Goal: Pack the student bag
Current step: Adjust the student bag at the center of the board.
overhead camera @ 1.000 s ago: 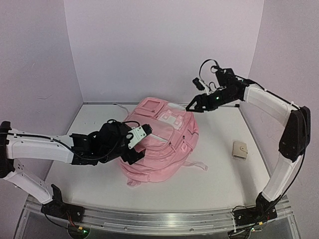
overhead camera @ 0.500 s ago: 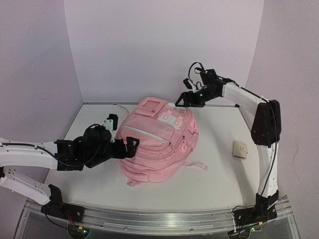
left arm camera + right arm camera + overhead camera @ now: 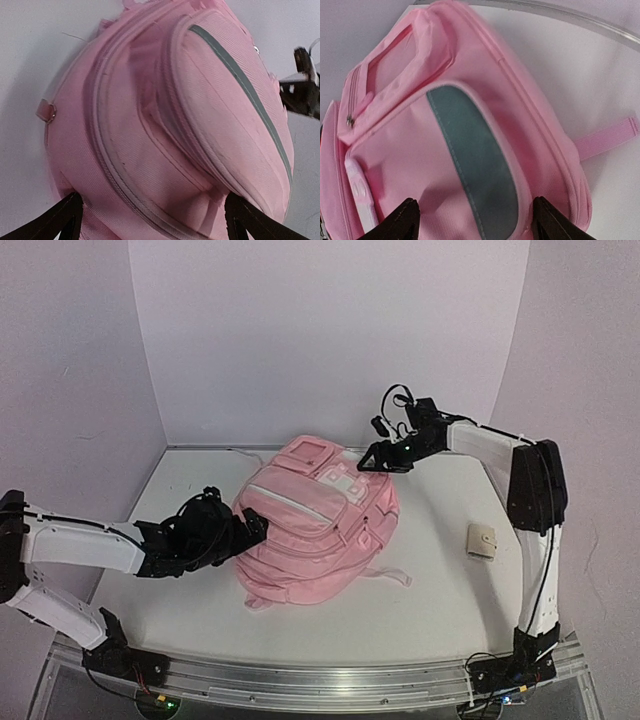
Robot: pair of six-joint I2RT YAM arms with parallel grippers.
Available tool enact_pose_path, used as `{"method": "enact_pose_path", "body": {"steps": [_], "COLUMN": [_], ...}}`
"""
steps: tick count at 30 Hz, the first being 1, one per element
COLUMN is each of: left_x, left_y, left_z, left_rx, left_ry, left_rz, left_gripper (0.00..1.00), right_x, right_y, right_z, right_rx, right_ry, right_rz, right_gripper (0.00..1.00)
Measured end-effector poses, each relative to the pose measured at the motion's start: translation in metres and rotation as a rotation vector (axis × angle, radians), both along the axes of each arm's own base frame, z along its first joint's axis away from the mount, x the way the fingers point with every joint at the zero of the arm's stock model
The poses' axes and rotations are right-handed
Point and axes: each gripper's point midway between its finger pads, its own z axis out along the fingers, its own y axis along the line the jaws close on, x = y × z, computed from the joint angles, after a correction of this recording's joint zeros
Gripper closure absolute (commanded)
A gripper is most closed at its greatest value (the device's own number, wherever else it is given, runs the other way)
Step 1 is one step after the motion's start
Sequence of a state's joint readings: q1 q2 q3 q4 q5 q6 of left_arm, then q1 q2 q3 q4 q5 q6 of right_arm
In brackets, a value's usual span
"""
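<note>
Top view, student bag [image 3: 320, 535]: pink, lying mid-table, front pockets up, top end toward far wall.
Top view, table [image 3: 440, 595]: white, bag resting on it.
Top view, left gripper [image 3: 255, 528]: low at bag's left side, right up against the fabric.
Top view, right gripper [image 3: 370, 462]: at bag's far right corner, beside white patch [image 3: 345, 478].
Top view, small beige pouch [image 3: 483, 541]: on table, right of bag, well apart.
Left wrist, student bag [image 3: 165, 125]: fills frame, zipped pockets toward camera.
Left wrist, left gripper [image 3: 150, 222]: released, fingertips [image 3: 65, 220] spread wide, bag between them; contact can't tell.
Left wrist, right gripper [image 3: 302, 92]: black, at right edge past the bag.
Right wrist, student bag [image 3: 420, 165]: close below, grey-green panel [image 3: 470, 165] centre, strap [image 3: 607, 137] lying out on table.
Right wrist, right gripper [image 3: 476, 222]: released, fingertips [image 3: 402, 220] apart over the bag, nothing clamped.
</note>
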State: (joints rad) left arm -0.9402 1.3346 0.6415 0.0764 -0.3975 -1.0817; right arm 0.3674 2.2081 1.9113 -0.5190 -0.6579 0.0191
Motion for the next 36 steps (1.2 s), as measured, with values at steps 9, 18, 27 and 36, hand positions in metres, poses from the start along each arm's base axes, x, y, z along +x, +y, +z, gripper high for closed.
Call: {"method": "enact_pose_path", "body": {"steps": [9, 18, 27, 36], "left_x": [0.102, 0.205, 0.155, 0.098], "left_y": [0.054, 0.019, 0.018, 0.038], "left_z": [0.002, 0.031, 0.074, 0.072], "left_rx": [0.001, -0.044, 0.008, -0.058], "left_ry": [0.017, -0.069, -0.12, -0.104], "left_rz": [0.145, 0.009, -0.124, -0.122], "left_gripper": [0.04, 0.01, 0.0, 0.0], "right_x": [-0.099, -0.225, -0.165, -0.059], "right_y": [-0.02, 0.03, -0.013, -0.039], "right_z": [-0.004, 0.005, 0.057, 0.075], "right_rx": [0.041, 0.069, 0.066, -0.118], "right_ry": [0.147, 0.253, 0.12, -0.115], "right_rz": [0.079, 0.344, 0.198, 0.012], "right_gripper": [0.27, 0.18, 0.12, 0.04]}}
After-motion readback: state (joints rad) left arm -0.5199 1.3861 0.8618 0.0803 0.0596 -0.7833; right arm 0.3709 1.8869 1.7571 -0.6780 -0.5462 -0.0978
